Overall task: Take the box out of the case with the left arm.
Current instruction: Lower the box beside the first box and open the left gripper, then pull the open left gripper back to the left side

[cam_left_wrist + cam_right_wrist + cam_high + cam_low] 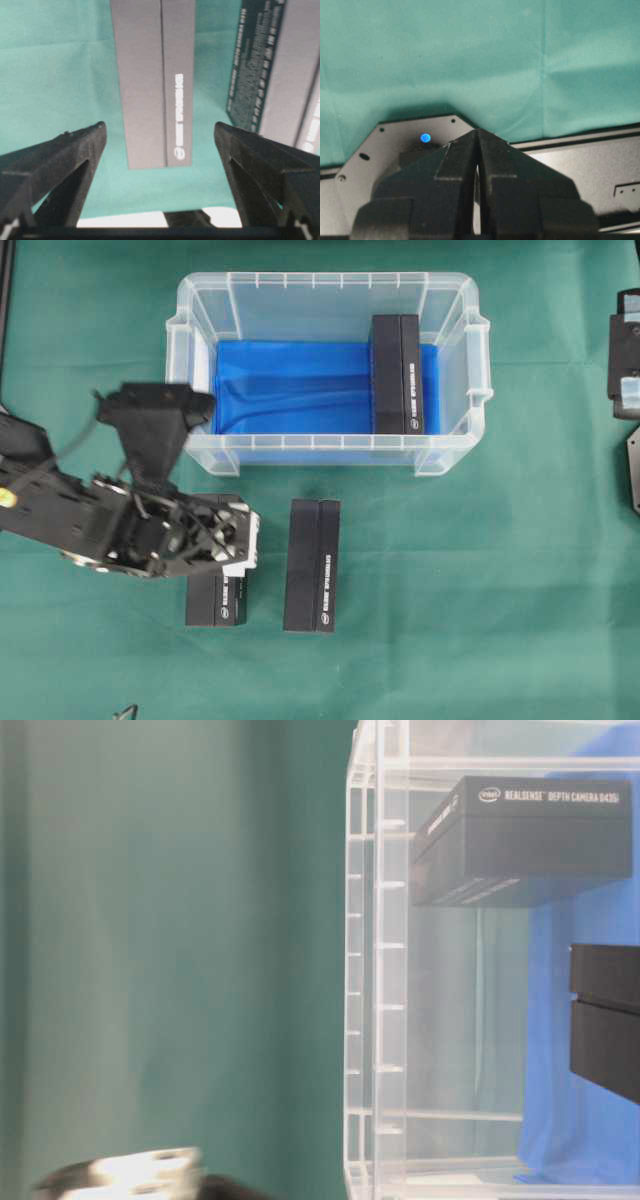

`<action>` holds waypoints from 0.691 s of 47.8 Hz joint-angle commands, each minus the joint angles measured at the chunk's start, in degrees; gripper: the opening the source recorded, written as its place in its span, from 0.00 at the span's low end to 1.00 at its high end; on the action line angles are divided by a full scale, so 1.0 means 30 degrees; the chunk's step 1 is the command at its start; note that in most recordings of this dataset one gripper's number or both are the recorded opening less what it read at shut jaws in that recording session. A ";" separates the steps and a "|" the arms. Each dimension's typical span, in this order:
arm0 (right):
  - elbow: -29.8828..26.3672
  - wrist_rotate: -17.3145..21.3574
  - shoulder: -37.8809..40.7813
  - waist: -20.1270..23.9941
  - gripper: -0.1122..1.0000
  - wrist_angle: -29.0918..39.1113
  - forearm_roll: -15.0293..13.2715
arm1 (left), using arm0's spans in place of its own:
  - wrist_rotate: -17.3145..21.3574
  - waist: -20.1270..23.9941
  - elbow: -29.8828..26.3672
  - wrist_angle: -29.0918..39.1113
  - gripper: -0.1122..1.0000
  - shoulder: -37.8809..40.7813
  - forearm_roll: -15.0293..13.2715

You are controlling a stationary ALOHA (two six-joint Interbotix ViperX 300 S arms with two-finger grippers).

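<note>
everywhere, wrinkled green cloth (pixel 480 590) covers table.

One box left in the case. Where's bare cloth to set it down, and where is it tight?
Bare cloth lies right of the standing box, in front of the case. Inside, the blue sheet left of the last box gives room for the claw. It is crowded lower left, where the open left claw hangs over another box.

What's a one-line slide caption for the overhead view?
Left gripper open above one of two boxes on the green cloth; a third box remains in the case.
</note>
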 commanded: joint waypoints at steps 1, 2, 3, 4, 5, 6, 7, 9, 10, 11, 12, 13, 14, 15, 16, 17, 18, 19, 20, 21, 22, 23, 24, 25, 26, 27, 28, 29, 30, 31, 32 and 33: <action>-0.0176 -0.0029 0.0029 -0.0029 0.10 -0.0088 -0.0059 | 0.0117 0.0088 -0.0791 0.0557 0.89 -0.0850 0.0234; -0.0146 0.0000 0.0029 0.0000 0.10 -0.0059 -0.0059 | 0.0146 0.0088 -0.0762 0.0615 0.89 -0.0908 0.0205; -0.0146 -0.0029 0.0029 -0.0029 0.10 -0.0059 -0.0029 | 0.0176 0.0088 -0.0732 0.0615 0.89 -0.0937 0.0234; -0.0146 -0.0029 0.0029 -0.0029 0.10 -0.0059 -0.0059 | 0.0205 0.0088 -0.0674 0.0586 0.89 -0.0967 0.0234; -0.0146 -0.0029 0.0029 -0.0029 0.10 -0.0059 -0.0059 | 0.0205 0.0088 -0.0645 0.0586 0.89 -0.0967 0.0205; -0.0146 -0.0029 0.0000 0.0000 0.10 -0.0059 -0.0059 | 0.0234 0.0059 -0.0615 0.0586 0.89 -0.0967 0.0234; -0.0146 -0.0029 0.0029 -0.0029 0.10 -0.0059 -0.0059 | 0.0234 0.0059 -0.0615 0.0586 0.89 -0.0996 0.0205; -0.0176 -0.0029 0.0029 -0.0029 0.10 -0.0059 -0.0059 | 0.0234 0.0059 -0.0586 0.0586 0.89 -0.1025 0.0205; -0.0146 0.0000 0.0029 -0.0029 0.10 -0.0059 -0.0059 | 0.0234 0.0029 -0.0557 0.0586 0.89 -0.1025 0.0205; -0.0146 -0.0029 0.0000 -0.0029 0.10 -0.0059 -0.0059 | 0.0264 0.0029 -0.0527 0.0586 0.89 -0.1025 0.0205; -0.0176 -0.0029 0.0029 -0.0029 0.10 -0.0059 -0.0059 | 0.0264 0.0000 -0.0469 0.0586 0.89 -0.1055 0.0205; -0.0146 -0.0029 0.0000 -0.0029 0.10 -0.0059 -0.0059 | 0.0264 -0.0029 -0.0410 0.0586 0.89 -0.1113 0.0234; -0.0146 -0.0029 0.0000 -0.0029 0.10 -0.0059 -0.0059 | 0.0234 -0.0059 -0.0352 0.0615 0.89 -0.1143 0.0205; -0.0146 0.0000 0.0029 -0.0029 0.10 -0.0059 -0.0059 | 0.0264 -0.0117 -0.0264 0.0615 0.89 -0.1230 0.0205; -0.0146 0.0000 0.0029 -0.0029 0.10 -0.0059 -0.0029 | 0.0234 -0.0176 -0.0146 0.0674 0.89 -0.1289 0.0205; -0.0146 0.0000 0.0029 -0.0029 0.10 -0.0059 -0.0059 | 0.0234 -0.0234 -0.0029 0.0703 0.89 -0.1377 0.0205; -0.0146 -0.0029 0.0029 -0.0029 0.10 -0.0059 -0.0059 | 0.0205 -0.0293 0.0117 0.0732 0.89 -0.1494 0.0146; -0.0146 0.0000 0.0029 -0.0029 0.10 -0.0059 -0.0059 | 0.0146 -0.0439 0.0352 0.0762 0.89 -0.1699 0.0088; -0.0146 0.0000 0.0000 -0.0029 0.10 -0.0059 -0.0059 | 0.0088 -0.0498 0.0498 0.0762 0.89 -0.1846 0.0059; -0.0146 0.0000 0.0029 -0.0029 0.10 -0.0059 -0.0029 | 0.0029 -0.0586 0.0674 0.0762 0.89 -0.1992 0.0059; -0.0146 0.0000 0.0000 -0.0029 0.10 -0.0059 -0.0059 | -0.0029 -0.0674 0.0850 0.0762 0.89 -0.2168 0.0029; -0.0146 0.0000 0.0000 -0.0029 0.10 -0.0059 -0.0059 | -0.0117 -0.0791 0.1055 0.0791 0.89 -0.2344 0.0000; -0.0146 0.0000 0.0000 -0.0029 0.10 -0.0029 -0.0059 | -0.0234 -0.0908 0.1348 0.0820 0.89 -0.2607 0.0000; -0.0146 0.0000 0.0000 -0.0029 0.10 -0.0059 -0.0059 | -0.0352 -0.0967 0.1553 0.0850 0.89 -0.2812 -0.0029; -0.0146 0.0000 0.0000 -0.0029 0.10 -0.0029 -0.0059 | -0.0439 -0.1055 0.1787 0.0879 0.89 -0.3047 -0.0029; -0.0146 0.0000 0.0000 -0.0029 0.10 -0.0059 -0.0059 | -0.0557 -0.1143 0.2021 0.0908 0.89 -0.3281 -0.0029; -0.0146 0.0000 0.0000 -0.0029 0.10 -0.0059 -0.0059 | -0.0615 -0.1201 0.2256 0.0938 0.89 -0.3486 -0.0029; -0.0146 0.0000 0.0000 -0.0029 0.10 -0.0059 -0.0029 | -0.0703 -0.1289 0.2490 0.0967 0.89 -0.3721 -0.0029; -0.0146 0.0000 0.0000 -0.0029 0.10 -0.0059 -0.0059 | -0.0762 -0.1348 0.2783 0.0967 0.88 -0.3955 -0.0029; -0.0146 0.0000 0.0000 -0.0029 0.10 -0.0059 -0.0059 | -0.0820 -0.1436 0.3018 0.0938 0.88 -0.4189 -0.0029; -0.0146 0.0000 0.0000 -0.0029 0.10 -0.0059 -0.0059 | -0.0879 -0.1494 0.3252 0.0938 0.88 -0.4395 -0.0059; -0.0146 0.0000 0.0000 -0.0029 0.10 -0.0059 -0.0059 | -0.0908 -0.1553 0.3545 0.0938 0.88 -0.4629 -0.0059</action>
